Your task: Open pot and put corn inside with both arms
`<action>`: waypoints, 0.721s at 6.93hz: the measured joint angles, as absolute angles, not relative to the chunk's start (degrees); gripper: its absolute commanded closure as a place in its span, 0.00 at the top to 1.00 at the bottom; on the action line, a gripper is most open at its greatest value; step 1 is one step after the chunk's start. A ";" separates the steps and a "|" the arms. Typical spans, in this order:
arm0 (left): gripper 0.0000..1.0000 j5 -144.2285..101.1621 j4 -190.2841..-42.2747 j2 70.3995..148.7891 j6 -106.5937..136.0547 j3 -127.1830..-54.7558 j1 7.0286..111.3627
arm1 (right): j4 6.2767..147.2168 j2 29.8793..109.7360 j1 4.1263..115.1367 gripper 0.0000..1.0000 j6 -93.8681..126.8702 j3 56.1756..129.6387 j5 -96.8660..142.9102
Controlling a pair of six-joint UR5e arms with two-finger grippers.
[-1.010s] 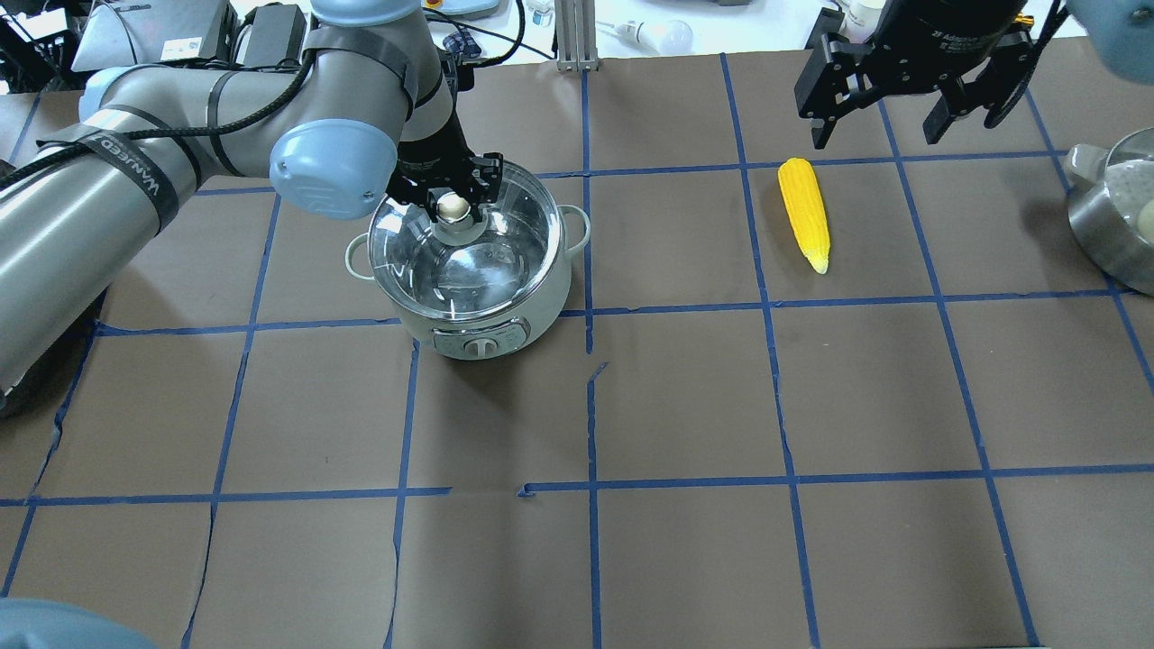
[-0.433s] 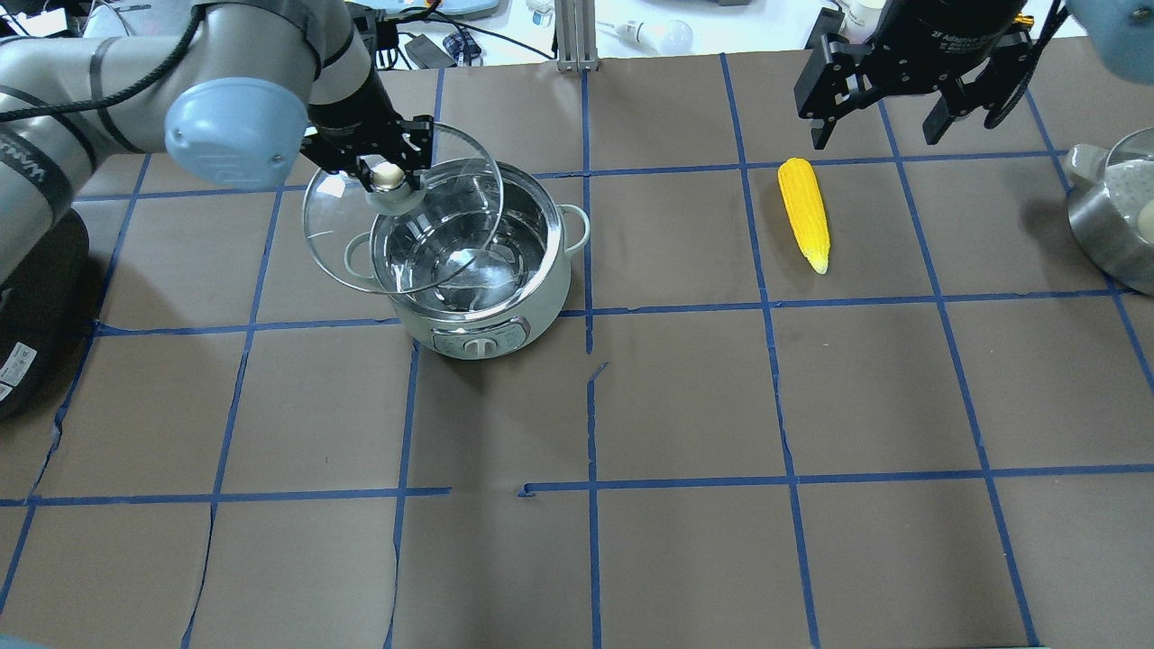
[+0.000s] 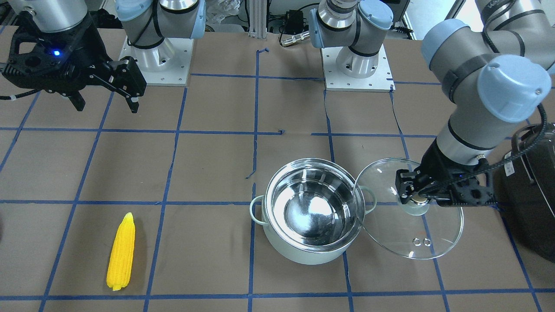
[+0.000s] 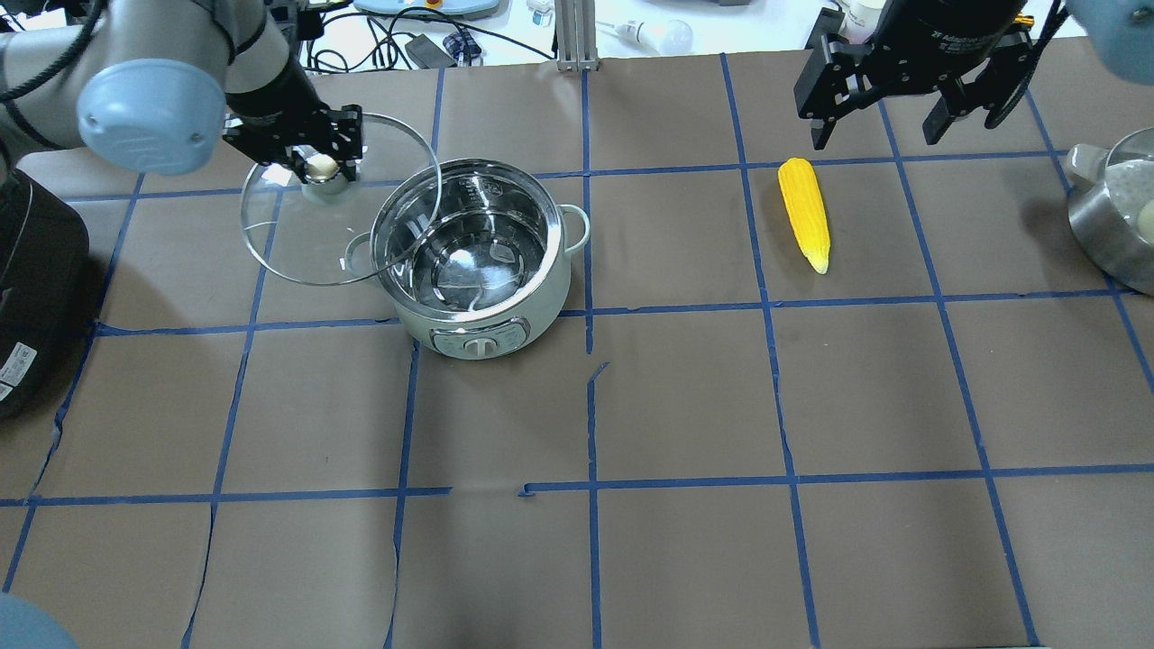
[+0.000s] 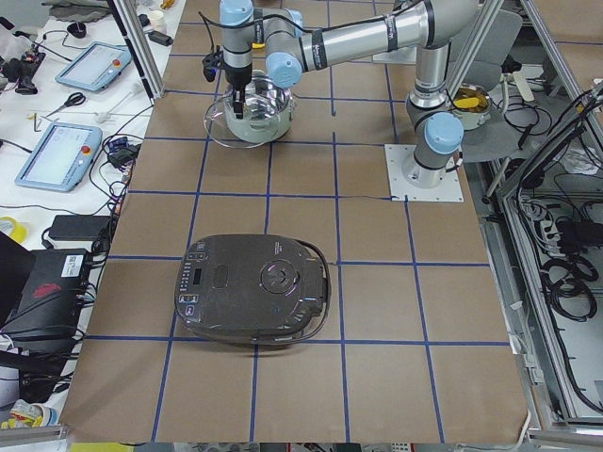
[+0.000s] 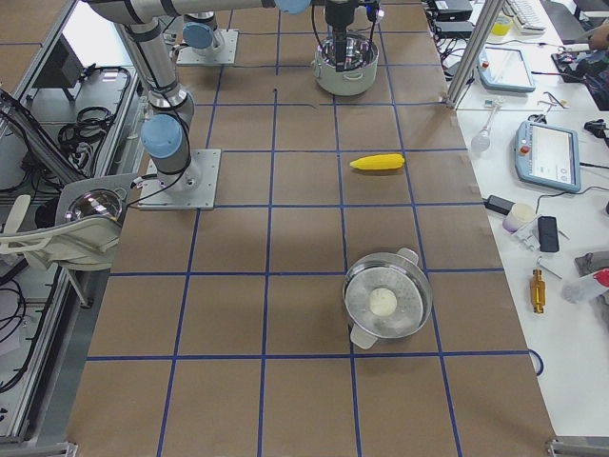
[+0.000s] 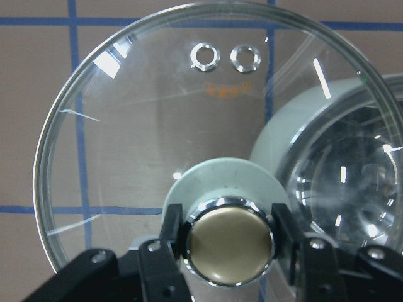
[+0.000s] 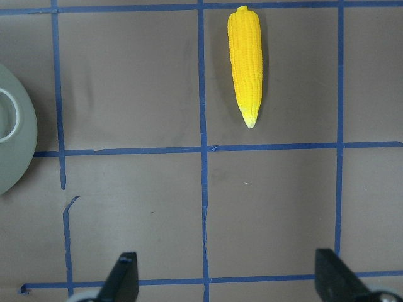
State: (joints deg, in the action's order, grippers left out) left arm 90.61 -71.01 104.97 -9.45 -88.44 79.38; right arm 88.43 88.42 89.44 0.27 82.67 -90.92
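Note:
The pale mint pot [image 4: 505,311] stands open on the table with its steel inside bare; it also shows in the front view [image 3: 303,255]. My left gripper [image 4: 322,167] is shut on the brass knob [image 7: 230,239] of the glass lid [image 4: 297,239]. It holds the lid in the air just left of the pot, with the lid's edge over the pot's rim. The yellow corn [image 4: 805,214] lies on the table to the pot's right. My right gripper [image 4: 876,135] is open and empty, above and just behind the corn [image 8: 245,63].
A large black domed appliance [image 4: 36,270] sits at the table's left edge, close to my left arm. A steel pot with a round white thing inside stands at the right edge. Brown paper with blue tape lines covers the table.
My left gripper has lifted the lid off the pot and carried it to the left. The pot now stands open. The right arm and the corn have not moved.

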 measured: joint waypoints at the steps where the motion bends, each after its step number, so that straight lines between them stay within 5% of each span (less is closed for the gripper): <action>1: 0.22 90.49 -71.04 105.12 -13.66 -89.42 75.86 | 88.44 88.41 89.45 1.00 0.20 82.75 -90.90; 5: 0.20 88.33 -60.03 108.37 -26.38 -100.21 67.74 | 89.10 84.87 88.44 1.00 -0.59 83.49 -91.21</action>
